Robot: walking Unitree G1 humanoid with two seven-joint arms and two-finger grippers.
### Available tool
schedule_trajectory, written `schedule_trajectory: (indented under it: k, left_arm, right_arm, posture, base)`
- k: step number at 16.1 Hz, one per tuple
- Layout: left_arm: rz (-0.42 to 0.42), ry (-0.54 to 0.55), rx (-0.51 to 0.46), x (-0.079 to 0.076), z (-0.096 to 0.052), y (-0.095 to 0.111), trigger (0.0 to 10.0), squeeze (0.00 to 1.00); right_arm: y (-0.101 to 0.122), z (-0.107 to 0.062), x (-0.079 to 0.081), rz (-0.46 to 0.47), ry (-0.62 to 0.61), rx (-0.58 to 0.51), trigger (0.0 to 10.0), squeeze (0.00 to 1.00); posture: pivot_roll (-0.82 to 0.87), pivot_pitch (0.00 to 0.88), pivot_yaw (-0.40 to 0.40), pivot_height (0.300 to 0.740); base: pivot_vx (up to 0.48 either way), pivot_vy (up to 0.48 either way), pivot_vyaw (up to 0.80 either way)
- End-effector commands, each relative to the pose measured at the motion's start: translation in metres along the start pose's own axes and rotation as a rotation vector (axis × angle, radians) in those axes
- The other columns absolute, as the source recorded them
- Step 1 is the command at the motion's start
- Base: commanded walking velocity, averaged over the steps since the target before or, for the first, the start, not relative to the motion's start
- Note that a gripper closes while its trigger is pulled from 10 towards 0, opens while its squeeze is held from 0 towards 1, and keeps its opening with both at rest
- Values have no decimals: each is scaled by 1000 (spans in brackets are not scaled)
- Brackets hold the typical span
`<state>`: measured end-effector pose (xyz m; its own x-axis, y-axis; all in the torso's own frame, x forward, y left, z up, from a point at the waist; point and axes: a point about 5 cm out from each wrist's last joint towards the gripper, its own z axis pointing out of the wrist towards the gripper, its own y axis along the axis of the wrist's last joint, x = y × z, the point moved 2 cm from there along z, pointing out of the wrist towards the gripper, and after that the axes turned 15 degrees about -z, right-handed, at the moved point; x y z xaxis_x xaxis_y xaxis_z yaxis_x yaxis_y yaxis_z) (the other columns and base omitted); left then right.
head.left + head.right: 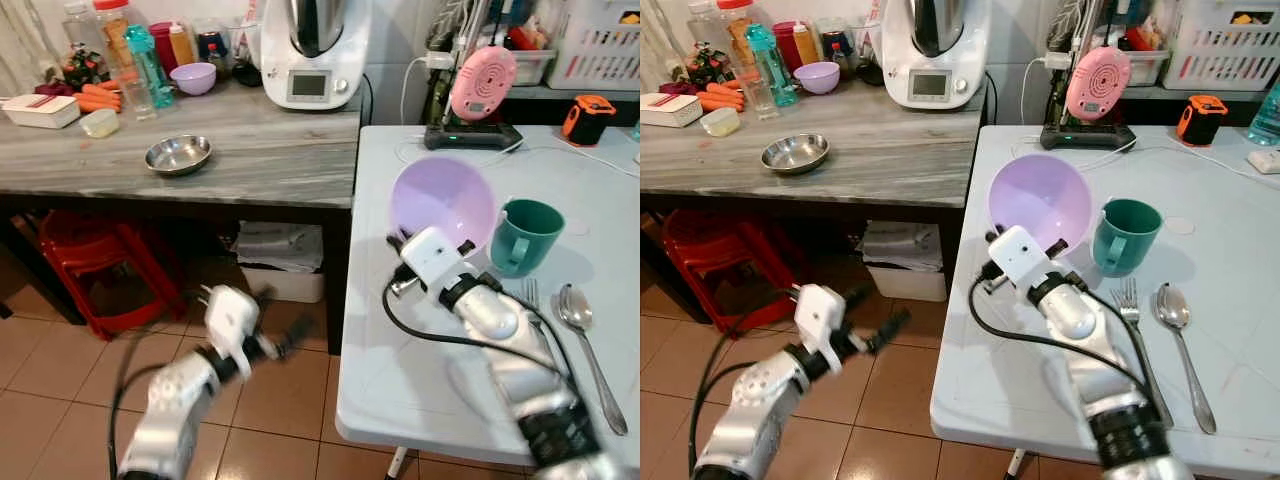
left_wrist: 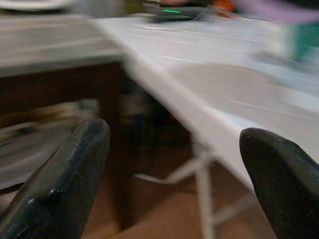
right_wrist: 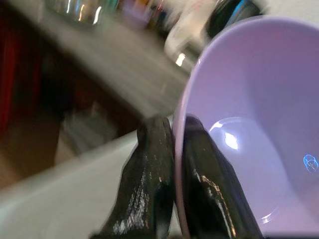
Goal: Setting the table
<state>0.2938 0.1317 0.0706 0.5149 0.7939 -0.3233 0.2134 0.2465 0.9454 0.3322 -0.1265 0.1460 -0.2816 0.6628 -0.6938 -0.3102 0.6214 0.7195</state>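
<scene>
My right gripper (image 3: 173, 130) is shut on the rim of a large purple bowl (image 1: 443, 200), one finger inside and one outside. The bowl is tilted and held just over the near left part of the white table (image 1: 400, 380). Right of the bowl stands a green mug (image 1: 524, 235). In front of the mug lie a fork (image 1: 532, 295) and a spoon (image 1: 577, 310). My left gripper (image 1: 878, 310) is open and holds nothing. It hangs at about table-top height over the tiled floor, left of the table's edge.
A grey wooden counter (image 1: 260, 150) on the left carries a steel bowl (image 1: 178, 154), a small purple bowl (image 1: 193, 78), bottles and a white kitchen machine (image 1: 312, 50). Red stools (image 1: 90, 260) stand under it. A pink device (image 1: 482, 82) sits at the table's back.
</scene>
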Motion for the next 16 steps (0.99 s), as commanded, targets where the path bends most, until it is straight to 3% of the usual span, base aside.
schedule_trajectory:
  k: [1, 2, 3, 5, 6, 10, 16]
  left_arm:
    - [4, 76, -2, 10, 0, 3, 10000, 0]
    - [-20, 134, -2, 18, 2, 5, 10000, 0]
    - [-31, 130, -8, 20, 2, 6, 10000, 0]
    - [-50, 144, -20, 23, 3, 9, 10000, 0]
    - [-54, 149, -25, 22, 5, 9, 10000, 0]
    - [-52, 145, -32, 18, 11, 10, 10000, 0]
    - [-56, 145, -38, 17, 10, 10, 10000, 0]
  right_arm:
    - [3, -3, -8, 38, -75, 6, 3529, 0]
    - [4, -8, -7, 140, -170, 20, 10000, 0]
    - [3, -12, -7, 204, -227, 38, 10000, 0]
    - [1, -24, -5, 236, -299, 66, 10000, 0]
    - [-5, -31, -1, 320, -330, 107, 10000, 0]
    - [-6, -35, 5, 311, -320, 131, 10000, 0]
    - [-5, -34, 4, 312, -314, 127, 10000, 0]
  posture:
    - [-73, 0, 74, 740]
    - [-76, 0, 74, 740]
    - [-81, 0, 74, 740]
    - [-86, 0, 77, 740]
    - [-93, 0, 76, 740]
    - [-102, 0, 77, 740]
    - [-94, 0, 68, 740]
  base:
    - [0, 0, 0]
    - [0, 0, 0]
    - [0, 0, 0]
    - [0, 0, 0]
    - [0, 0, 0]
    - [0, 0, -389]
    - [0, 353, -245]
